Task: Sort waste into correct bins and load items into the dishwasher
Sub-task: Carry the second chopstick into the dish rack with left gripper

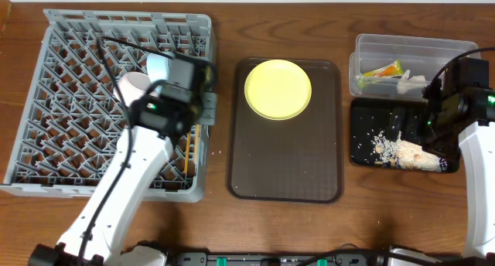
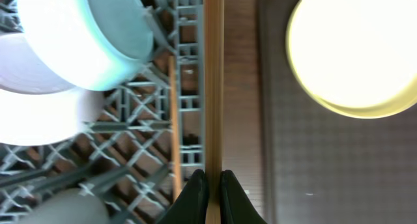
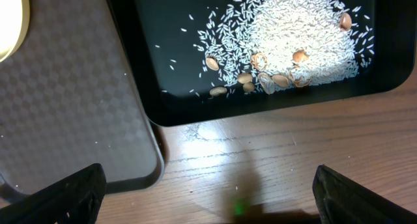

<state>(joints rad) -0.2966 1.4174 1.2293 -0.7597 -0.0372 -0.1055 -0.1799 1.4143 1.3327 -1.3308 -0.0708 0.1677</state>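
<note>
Chopstick (image 2: 214, 87): pinched around its middle by the left gripper (image 2: 213, 185), whose fingers are clenched on it; it runs lengthwise over the right rim of the dish rack (image 2: 189, 107), probably lined up to drop inside the wall rather than onto the table
Second chopstick (image 2: 173, 120): lying in the rack just beside the held one; this suggests the pair is being loaded one stick at a time
Bowls: light blue bowl (image 1: 160, 65) and pale pink bowl (image 1: 131, 85) sit side by side among the pegs
Yellow plate (image 1: 278, 89): not yet loaded; rests on the brown serving tray (image 1: 286, 165), just right of the rack
Bins: clear tub (image 1: 448, 46) holds the snack wrapper (image 1: 380, 70) and crumpled paper (image 1: 411, 83); black tray (image 3: 156, 81) holds the rice scraps (image 3: 293, 35) and some shells
Right gripper (image 3: 208, 178): spread wide, grasping nothing, above the table by the black tray's near edge; idle, I judge, since the waste looks sorted
</note>
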